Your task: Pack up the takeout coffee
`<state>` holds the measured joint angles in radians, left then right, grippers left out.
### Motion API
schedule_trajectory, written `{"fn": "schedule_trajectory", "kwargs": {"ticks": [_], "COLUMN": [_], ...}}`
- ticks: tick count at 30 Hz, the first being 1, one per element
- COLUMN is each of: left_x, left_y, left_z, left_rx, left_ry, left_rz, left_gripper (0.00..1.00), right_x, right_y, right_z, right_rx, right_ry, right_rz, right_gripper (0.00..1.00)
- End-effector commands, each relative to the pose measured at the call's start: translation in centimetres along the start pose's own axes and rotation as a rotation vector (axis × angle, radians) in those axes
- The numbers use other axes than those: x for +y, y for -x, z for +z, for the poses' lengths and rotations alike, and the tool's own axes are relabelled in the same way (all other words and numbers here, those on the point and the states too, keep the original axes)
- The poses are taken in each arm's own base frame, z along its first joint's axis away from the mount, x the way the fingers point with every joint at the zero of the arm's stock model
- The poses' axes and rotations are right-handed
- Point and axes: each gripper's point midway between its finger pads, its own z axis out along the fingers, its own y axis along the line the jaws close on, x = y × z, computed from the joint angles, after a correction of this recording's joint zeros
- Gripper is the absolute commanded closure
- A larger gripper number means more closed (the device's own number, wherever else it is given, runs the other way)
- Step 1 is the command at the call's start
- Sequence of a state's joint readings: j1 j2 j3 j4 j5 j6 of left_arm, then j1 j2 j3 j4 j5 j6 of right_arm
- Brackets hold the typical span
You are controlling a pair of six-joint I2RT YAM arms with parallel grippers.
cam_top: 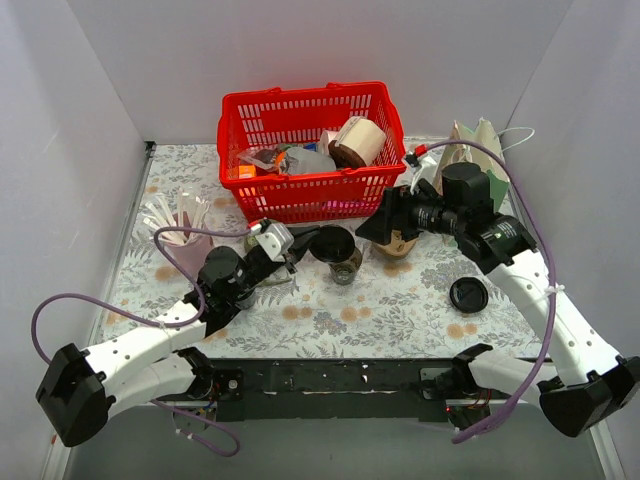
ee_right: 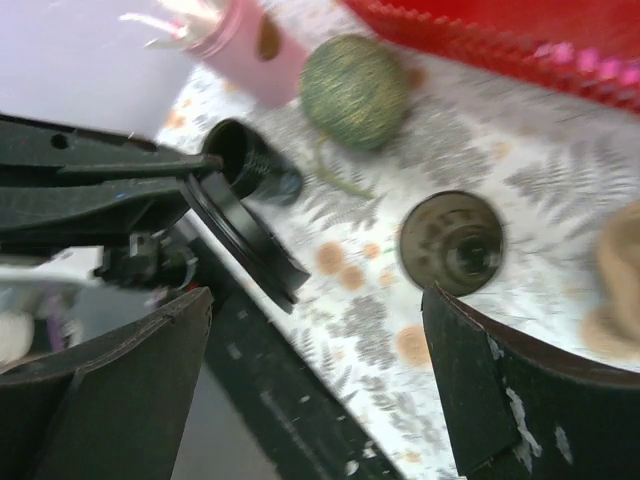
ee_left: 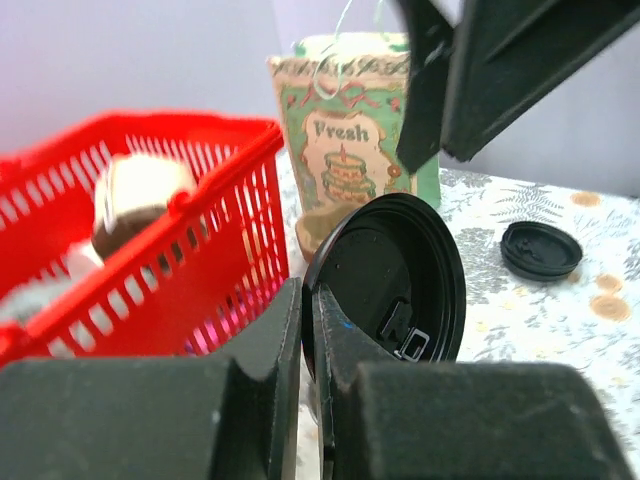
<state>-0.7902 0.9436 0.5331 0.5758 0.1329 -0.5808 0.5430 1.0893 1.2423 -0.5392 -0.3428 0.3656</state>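
Top external view: a table (cam_top: 400, 315) under a pale cloth printed with grey fern leaves and orange blossoms, closed in by plain white walls (cam_top: 300, 45) at the back and both sides. A red basket (cam_top: 305, 150) full of odds and ends stands at the back of the cloth.

Just in front of the basket's near wall stands the coffee cup (cam_top: 345, 264), upright and uncovered. Beside it, also in front of the basket, the left gripper (cam_top: 300, 246) has its fingers pressed together on the rim of a black lid (cam_top: 330, 240), which is tilted on edge above the cloth. The left wrist view shows that pinch plainly.

The right gripper (cam_top: 378, 228) hovers off the basket's front right corner, its fingers spread wide with nothing between them; its wrist view looks down on the cup's mouth.

A second black lid (cam_top: 468, 295) lies flat well in front of the basket, to the right. A printed paper bag (cam_top: 480, 150) stands right of the basket. A pink cup of stirrers (cam_top: 185, 232) stands off the basket's front left corner.
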Motion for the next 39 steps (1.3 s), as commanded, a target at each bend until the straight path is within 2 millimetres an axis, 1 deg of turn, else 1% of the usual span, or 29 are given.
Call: {"fn": "schedule_trajectory", "kwargs": {"ticks": [1,3,4,6,8,10,11,12,13,14,15,17,18,19,20,22,23,24,26,27,29,30,31,32,33,34,37,38,39], "left_x": [-1.8,-1.4,-1.4,-1.7,-2.2,-2.1,-2.1,-1.9,-1.9,-1.8,-1.8,-2.5,-2.6,-3.3,-3.3,-3.5,-3.5,-3.7,-4.7,-5.0,-5.6,-5.6,-5.8,-6.0,-6.2,-6.2,-6.6,-6.7,-7.0], "left_y": [5.1,5.9,6.6,7.1,7.5,7.8,8.5,8.6,9.0,9.1,10.5,10.9,11.8,10.5,10.4,10.3,10.5,9.4,10.4,10.4,11.1,10.4,10.4,9.8,8.6,8.4,8.7,8.9,8.6], "left_z": [0.4,0.3,0.0,-0.2,0.0,0.3,0.5,0.6,0.6,0.3,-0.3,-0.9,-1.8,-1.3,-1.2,-0.8,-0.5,0.3,0.2,0.1,-0.1,0.2,0.4,0.7,1.0,1.1,1.2,1.2,1.3], "left_rx": [-0.228,-0.275,-0.322,-0.365,-0.39,-0.389,-0.396,-0.385,-0.392,-0.403,-0.472,-0.549,-0.626,-0.628,-0.647,-0.666,-0.664,-0.606,-0.627,-0.629,-0.658,-0.635,-0.634,-0.62,-0.585,-0.572,-0.578,-0.589,-0.579], "left_ry": [-0.156,-0.127,-0.117,-0.125,-0.152,-0.155,-0.153,-0.146,-0.142,-0.129,-0.107,-0.112,-0.081,-0.123,-0.098,-0.1,-0.102,-0.153,-0.211,-0.236,-0.258,-0.277,-0.291,-0.317,-0.349,-0.362,-0.383,-0.386,-0.403], "left_rz": [0.417,0.483,0.515,0.602,0.685,0.7,0.706,0.702,0.671,0.666,0.654,0.692,0.767,0.831,0.967,1.07,1.087,1.082,1.1,1.092,1.1,1.126,1.171,1.209,1.266,1.277,1.284,1.303,1.314], "left_gripper": [1.0,1.0,1.0,1.0,1.0,1.0,1.0,1.0,1.0,1.0,1.0,1.0,1.0,1.0,1.0,1.0,1.0,1.0,1.0,1.0,1.0,1.0,1.0,1.0,1.0,1.0,1.0,1.0,1.0], "right_x": [5.1,5.4,5.1,4.5,3.7,3.4,3.7,3.9,4.4,4.2,4.3,4.6,4.7,4.9,4.9,4.5,4.1,4.1,3.8,3.8,3.0,2.5,1.9,1.4,1.4,1.2,2.0,1.8,2.0], "right_y": [-1.5,-2.0,-2.4,-2.7,-2.4,-2.0,-1.1,-0.7,-0.1,0.2,0.5,0.4,0.5,0.5,0.5,0.8,1.2,1.7,2.2,2.4,2.2,2.0,2.0,1.2,1.1,0.7,1.9,2.1,2.4], "right_z": [-1.5,-2.1,-1.9,-1.9,-1.7,-1.9,-2.0,-2.2,-2.8,-2.8,-3.0,-3.6,-3.7,-3.9,-4.1,-4.3,-4.2,-4.3,-4.3,-4.3,-3.8,-3.6,-3.1,-2.9,-2.7,-2.4,-2.7,-2.6,-2.8], "right_rx": [0.109,0.164,0.196,0.222,0.213,0.183,0.131,0.105,0.059,0.026,0.013,0.025,0.033,0.052,0.066,0.06,0.035,0.021,-0.004,-0.01,0.003,0.012,0.024,0.057,0.069,0.077,0.021,0.001,-0.007], "right_ry": [0.38,0.442,0.442,0.426,0.379,0.375,0.399,0.41,0.427,0.423,0.426,0.454,0.47,0.478,0.483,0.455,0.417,0.403,0.37,0.368,0.315,0.28,0.246,0.214,0.218,0.227,0.278,0.272,0.271], "right_rz": [0.128,0.201,0.242,0.295,0.322,0.328,0.281,0.263,0.216,0.197,0.201,0.231,0.249,0.308,0.332,0.377,0.387,0.388,0.431,0.443,0.511,0.53,0.548,0.589,0.612,0.635,0.663,0.673,0.695], "right_gripper": [0.09,0.09,0.09,0.09,0.09,0.09,0.09,0.09,0.09,0.08,0.07,0.07,0.07,0.07,0.07,0.07,0.07,0.07,0.07,0.07,0.04,0.03,0.03,0.03,0.03,0.03,0.03,0.03,0.03]}}
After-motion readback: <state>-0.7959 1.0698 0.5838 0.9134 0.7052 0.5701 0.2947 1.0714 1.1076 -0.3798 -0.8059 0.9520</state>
